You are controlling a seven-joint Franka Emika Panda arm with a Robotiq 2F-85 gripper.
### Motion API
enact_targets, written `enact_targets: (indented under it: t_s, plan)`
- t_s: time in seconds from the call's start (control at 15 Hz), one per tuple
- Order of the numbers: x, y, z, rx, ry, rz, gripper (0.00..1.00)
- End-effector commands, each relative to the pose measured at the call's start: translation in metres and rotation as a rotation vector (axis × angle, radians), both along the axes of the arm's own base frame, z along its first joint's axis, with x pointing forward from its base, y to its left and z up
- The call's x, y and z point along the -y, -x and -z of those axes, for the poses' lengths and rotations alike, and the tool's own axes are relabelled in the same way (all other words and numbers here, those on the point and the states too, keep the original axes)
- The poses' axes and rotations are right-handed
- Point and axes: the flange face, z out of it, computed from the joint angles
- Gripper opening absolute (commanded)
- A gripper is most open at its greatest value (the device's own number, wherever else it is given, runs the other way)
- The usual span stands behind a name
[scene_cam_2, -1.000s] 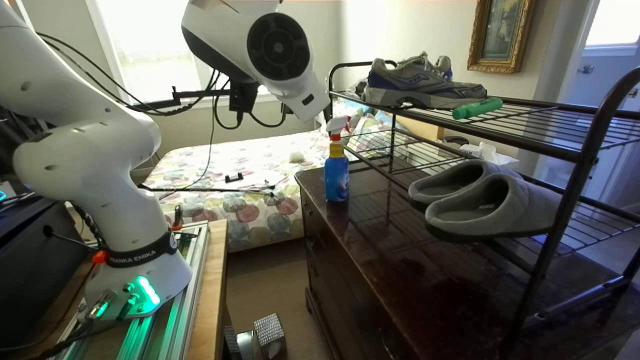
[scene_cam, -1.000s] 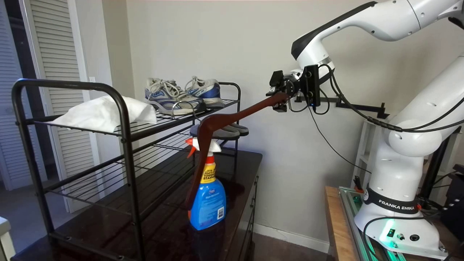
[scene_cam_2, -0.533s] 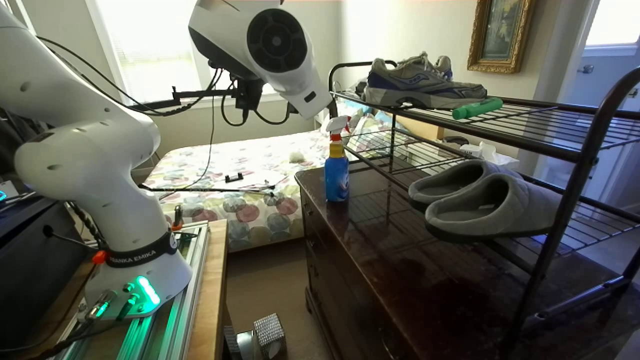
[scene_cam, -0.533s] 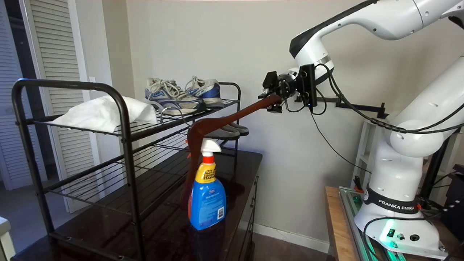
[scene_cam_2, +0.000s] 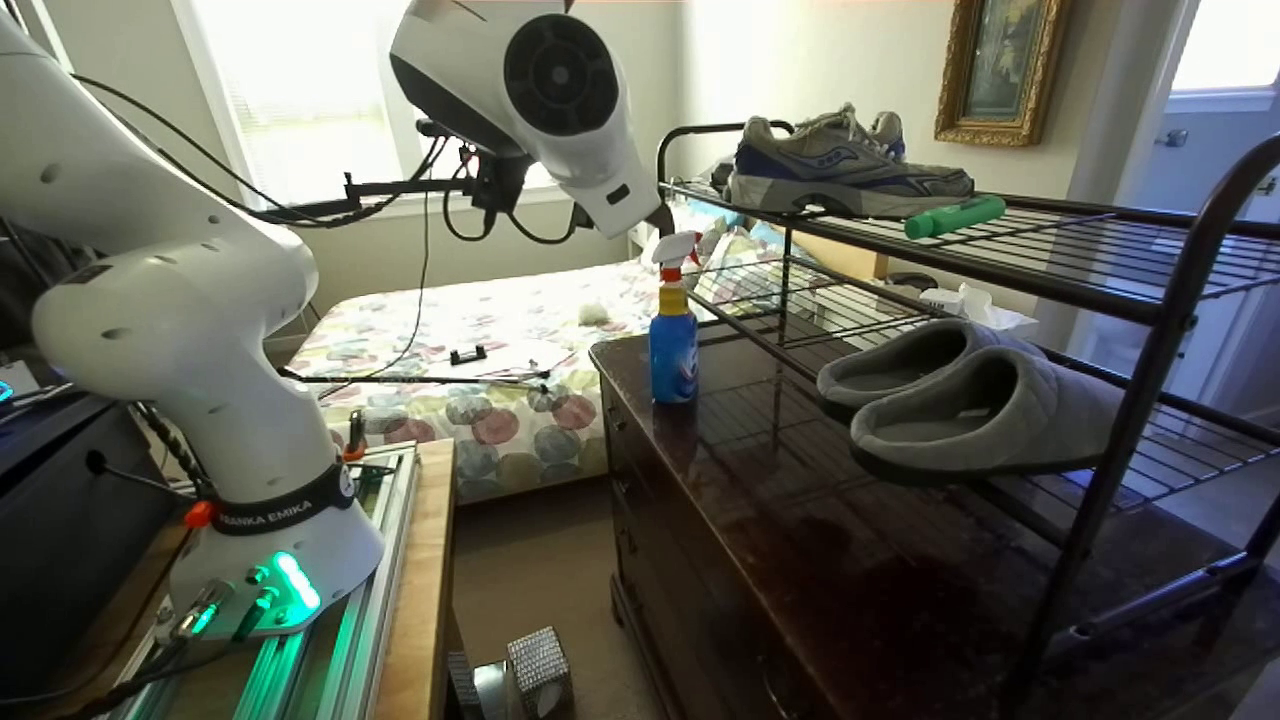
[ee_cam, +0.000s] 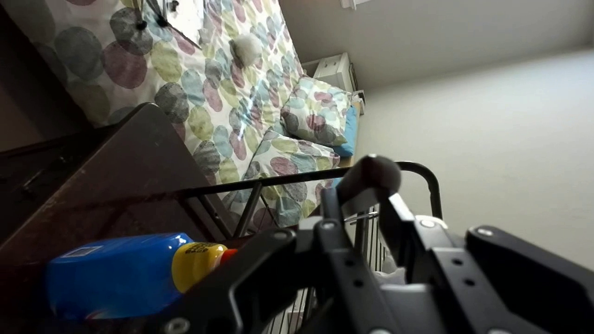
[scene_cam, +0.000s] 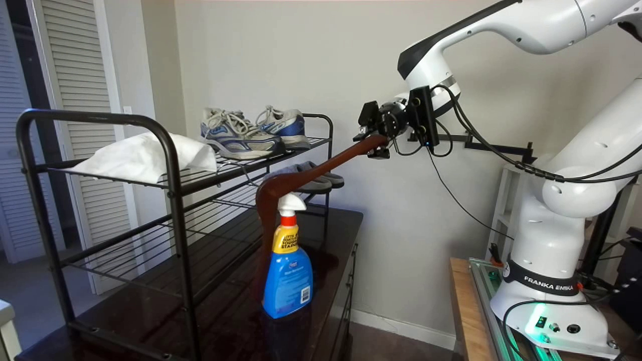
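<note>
Plainly, brown hanger [scene_cam: 311, 174] pinched in gripper [scene_cam: 371, 144], 1 end.

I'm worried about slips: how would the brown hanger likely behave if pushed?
The brown hanger looks stiff, likely wooden: its thick frame stretches out without sagging. Held near one end by the gripper, it might swivel if bumped. Its smooth, faintly shiny finish could be slippery.

In wrist view, brown hanger [ee_cam: 374, 175] blurred; top of spray bottle [ee_cam: 134, 274] hidden, apparently behind gripper [ee_cam: 363, 204].
</note>
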Motion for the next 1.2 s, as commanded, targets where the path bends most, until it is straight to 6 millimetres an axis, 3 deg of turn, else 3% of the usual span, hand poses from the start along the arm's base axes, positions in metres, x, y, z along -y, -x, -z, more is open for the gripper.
enact_targets:
  t_s: [0.0, 0.2, 0.47, 0.73, 1.13]
  plan:
    - [-0.007, 0.004, -0.003, -0.046, -0.025, 0.004, 0.54]
    - [-0.003, 0.004, -0.005, -0.075, -0.045, 0.006, 0.73]
    - [0.022, 0.006, 0.002, -0.174, 0.062, 0.045, 0.99]
    - [0.056, 0.012, 0.014, -0.148, 0.298, 0.097, 1.00]
    - [0.081, 0.031, 0.009, -0.077, 0.578, -0.081, 1.00]
